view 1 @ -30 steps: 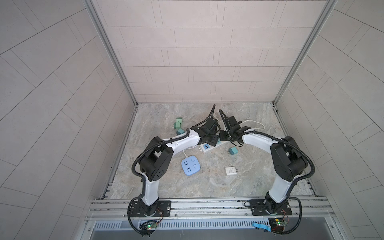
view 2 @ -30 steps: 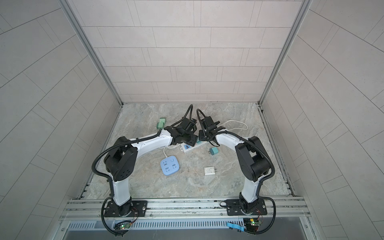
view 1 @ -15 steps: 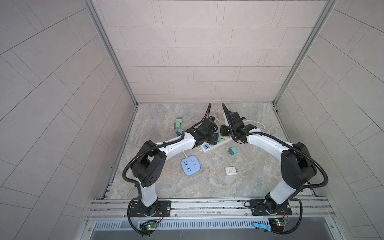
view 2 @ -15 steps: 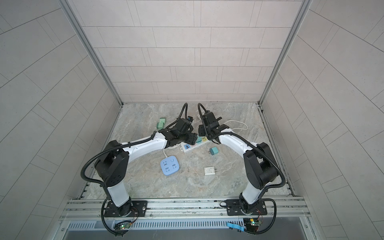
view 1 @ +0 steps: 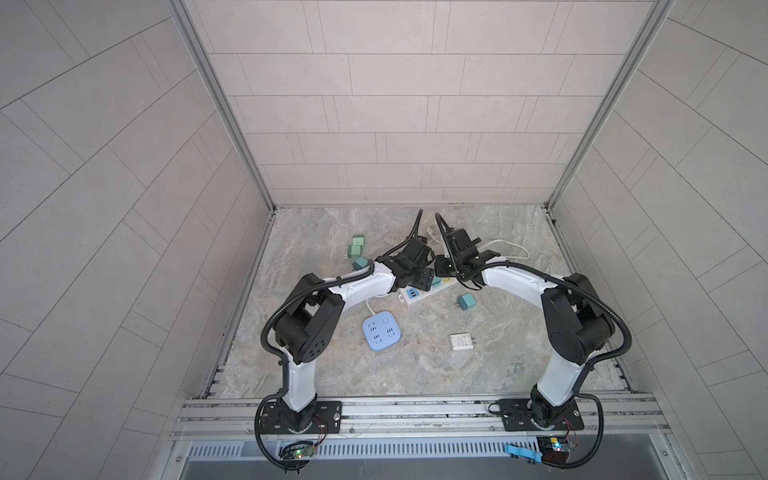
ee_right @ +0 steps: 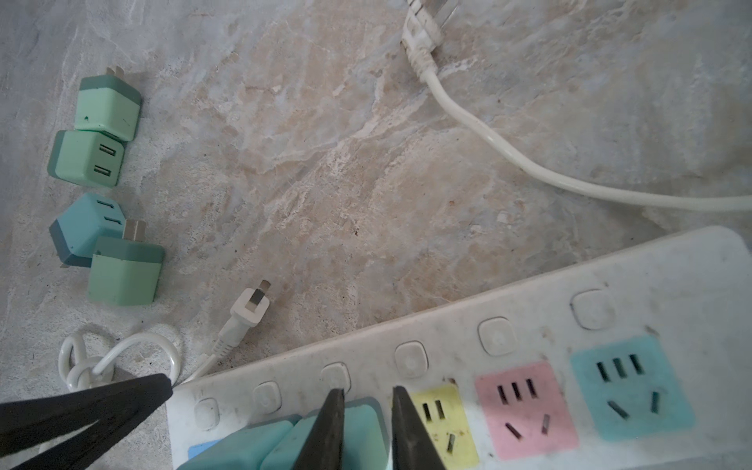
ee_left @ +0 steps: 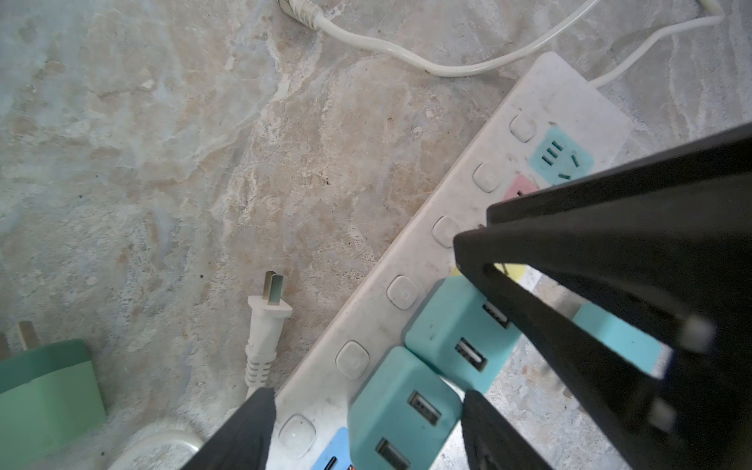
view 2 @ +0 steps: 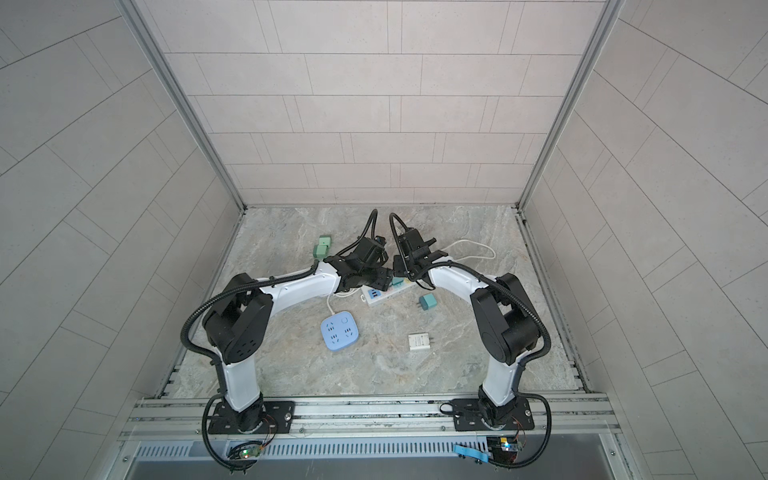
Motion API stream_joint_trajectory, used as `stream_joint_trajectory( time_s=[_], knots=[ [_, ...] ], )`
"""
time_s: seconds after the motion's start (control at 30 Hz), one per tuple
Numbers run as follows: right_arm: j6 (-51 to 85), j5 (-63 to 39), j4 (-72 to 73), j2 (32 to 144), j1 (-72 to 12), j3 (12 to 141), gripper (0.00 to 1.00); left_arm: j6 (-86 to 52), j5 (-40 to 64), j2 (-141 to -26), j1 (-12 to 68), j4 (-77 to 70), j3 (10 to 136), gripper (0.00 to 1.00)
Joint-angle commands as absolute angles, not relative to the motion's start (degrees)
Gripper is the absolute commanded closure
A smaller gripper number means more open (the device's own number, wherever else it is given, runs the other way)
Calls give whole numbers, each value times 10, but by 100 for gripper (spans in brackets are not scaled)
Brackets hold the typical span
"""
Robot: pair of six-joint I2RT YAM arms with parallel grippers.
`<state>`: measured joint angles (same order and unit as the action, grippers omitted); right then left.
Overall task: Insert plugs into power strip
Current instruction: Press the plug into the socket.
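In a top view we see the white power strip (view 1: 424, 293) on the table (view 1: 374, 374). A loose teal plug (view 1: 467, 302) and the white charger (view 1: 461, 343) lie near it. In the left wrist view the left claw (ee_left: 366, 396) is spread wide around one plugged-in plug (ee_left: 403, 411). In the right wrist view the right claw (ee_right: 364, 392) has its fingers a little apart above the next plug (ee_right: 280, 447).

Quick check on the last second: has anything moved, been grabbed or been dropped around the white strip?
Only small arm shifts: both elbows swung outward, then returned. Both grippers remain over the power strip: the left gripper open astride a seated teal plug, the right gripper above the neighbouring plug, jaws a slit apart. Nothing visibly taken or released. The loose teal plug, white charger and green plugs have not moved.
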<state>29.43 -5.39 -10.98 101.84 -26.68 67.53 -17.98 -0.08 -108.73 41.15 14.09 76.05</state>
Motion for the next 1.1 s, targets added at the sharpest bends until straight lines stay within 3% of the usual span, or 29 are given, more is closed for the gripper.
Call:
stream_joint_trajectory(
  time_s=[0.0, 0.2, 0.47, 0.73, 1.07],
  knots=[
    [303, -52, -107, 1023, -277, 648, 76, -185, -3, -1103, 407, 137, 788, 26],
    [303, -47, -89, 1011, -276, 621, 76, -190, 26, -1094, 407, 146, 794, 26],
    [282, -31, -158, 975, -276, 687, 76, -220, 46, -1062, 406, 90, 793, 26],
    [288, -51, -144, 969, -278, 675, 75, -225, -60, -1053, 403, 88, 756, 31],
    [308, -55, -95, 961, -285, 614, 75, -244, -48, -1063, 403, 108, 738, 33]
  ],
)
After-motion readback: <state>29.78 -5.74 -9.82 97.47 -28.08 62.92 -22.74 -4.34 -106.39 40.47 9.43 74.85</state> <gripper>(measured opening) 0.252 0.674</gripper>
